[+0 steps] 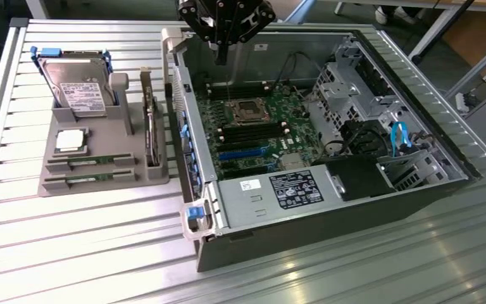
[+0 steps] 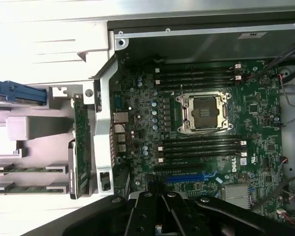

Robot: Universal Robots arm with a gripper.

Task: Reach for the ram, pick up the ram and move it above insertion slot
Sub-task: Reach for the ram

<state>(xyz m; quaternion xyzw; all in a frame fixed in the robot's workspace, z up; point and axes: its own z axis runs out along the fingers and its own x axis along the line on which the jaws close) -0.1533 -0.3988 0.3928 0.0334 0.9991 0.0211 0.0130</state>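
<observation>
Underneath everything, a slatted metal table (image 1: 74, 253). On it, straight below the gripper (image 1: 222, 56), an open computer case (image 1: 328, 221) lying on its side. Hangs above the case's far end with fingers pressed together, gripping nothing and touching nothing. From the wrist view, the gripper (image 2: 159, 221) looks down onto the green motherboard (image 2: 147, 123) with its bare processor socket (image 2: 203, 112) and black memory slots on both sides of it.

Beside the case, well away from the gripper toward the exterior view's left, a grey parts tray (image 1: 108, 187). At its far end, a silver hard drive (image 1: 78, 85) with a white label, print too small to read. At its near end, farthest from the gripper, the ram (image 1: 91, 163) standing on its long edge in a slot, untouched, with a second ram strip (image 1: 89, 180) just beside it. Between drive and ram, a small square processor chip (image 1: 71, 140).

In the exterior view, a labelled power supply (image 1: 285, 190), text illegible. In the wrist view, "DELL" printed white on the board.
</observation>
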